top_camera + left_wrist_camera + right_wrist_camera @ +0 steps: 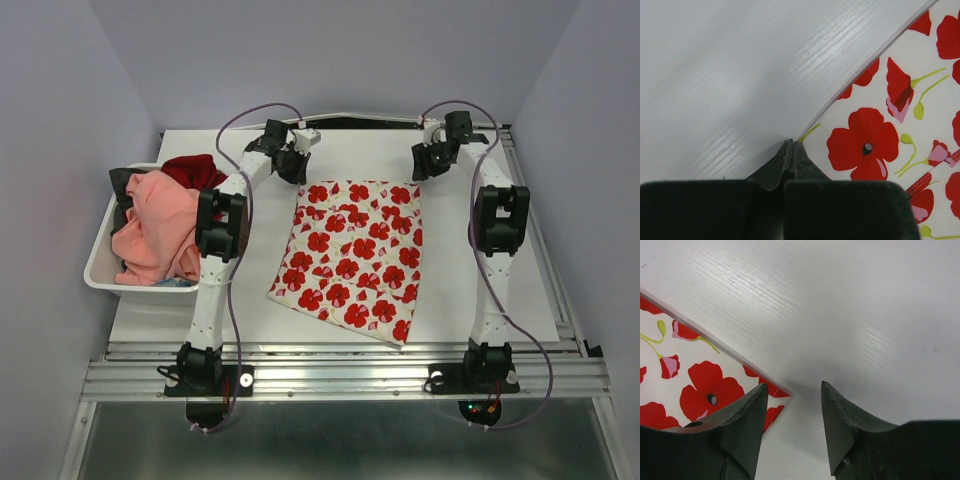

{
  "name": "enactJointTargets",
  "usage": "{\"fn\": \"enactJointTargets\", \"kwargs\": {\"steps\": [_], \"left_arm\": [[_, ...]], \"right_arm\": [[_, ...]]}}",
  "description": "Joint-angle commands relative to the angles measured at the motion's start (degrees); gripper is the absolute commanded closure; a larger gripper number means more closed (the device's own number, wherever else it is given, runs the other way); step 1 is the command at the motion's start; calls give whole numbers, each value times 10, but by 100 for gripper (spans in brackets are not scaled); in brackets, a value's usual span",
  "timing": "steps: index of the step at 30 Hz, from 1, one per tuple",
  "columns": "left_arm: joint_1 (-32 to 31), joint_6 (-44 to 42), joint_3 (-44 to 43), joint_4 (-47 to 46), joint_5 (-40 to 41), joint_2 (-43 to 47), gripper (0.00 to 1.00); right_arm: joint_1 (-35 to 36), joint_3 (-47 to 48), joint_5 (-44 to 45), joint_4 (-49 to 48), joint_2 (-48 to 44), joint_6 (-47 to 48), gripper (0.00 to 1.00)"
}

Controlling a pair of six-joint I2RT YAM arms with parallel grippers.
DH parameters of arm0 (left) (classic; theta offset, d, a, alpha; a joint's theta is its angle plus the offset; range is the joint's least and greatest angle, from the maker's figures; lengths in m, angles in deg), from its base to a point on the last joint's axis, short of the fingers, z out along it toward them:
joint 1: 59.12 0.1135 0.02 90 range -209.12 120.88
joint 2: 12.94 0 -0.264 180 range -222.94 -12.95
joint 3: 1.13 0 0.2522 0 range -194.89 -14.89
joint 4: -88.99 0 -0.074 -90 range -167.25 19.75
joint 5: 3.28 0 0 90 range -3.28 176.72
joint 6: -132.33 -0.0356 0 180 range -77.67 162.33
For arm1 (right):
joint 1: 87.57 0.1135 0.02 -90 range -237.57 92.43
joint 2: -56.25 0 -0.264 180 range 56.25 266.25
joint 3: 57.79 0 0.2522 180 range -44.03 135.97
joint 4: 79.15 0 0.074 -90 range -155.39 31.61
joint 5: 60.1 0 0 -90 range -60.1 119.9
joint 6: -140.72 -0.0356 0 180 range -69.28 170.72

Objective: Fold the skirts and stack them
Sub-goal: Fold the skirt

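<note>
Lying flat mid-table: white skirt with red flower print (352, 258), spread in one layer. Its near edge runs skewed towards the near edge of the white table (500, 290), and its far edge sits close to both grippers.

Left gripper (293, 165) is at the skirt's far-left corner. In the left wrist view its fingers are pressed together with no gap, tips (791, 145) right at the cloth's edge (880, 125). Can't tell whether any cloth is pinched between them.

Right gripper (425, 165) is at the far-right corner. In the right wrist view the fingers are spread wide and hold nothing (794, 395). The skirt's corner (705, 390) lies just beside one finger (747, 415), partly under it. The other finger is over bare table.

White bin (100, 275) sits at the table's left edge, beside the left arm. The salmon-pink skirt (160, 225) is heaped in it, with a dark red garment (195, 170) at the far end. Some black cloth shows along the bin's far-left rim.
</note>
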Motion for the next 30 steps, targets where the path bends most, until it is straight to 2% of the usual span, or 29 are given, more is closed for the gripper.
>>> {"fn": "enactJointTargets", "kwargs": {"steps": [1,8,12,14,20,26,30], "left_arm": [[2,-15,-5,59,15,9,100],[2,-11,-7,59,15,5,100],[2,-12,-7,61,19,7,100],[2,-12,-4,64,19,10,100],[2,-14,4,66,19,17,100],[2,-15,7,67,20,20,100],[2,-15,9,63,20,24,100]], "right_arm": [[1,19,-47,-2,28,2,48],[1,7,-63,30,49,36,50],[1,-22,-51,35,44,63,60],[1,-34,-52,44,37,76,61],[1,-47,-58,68,23,97,62],[1,-46,-68,98,24,111,57],[1,-57,-52,99,25,126,69]]}}
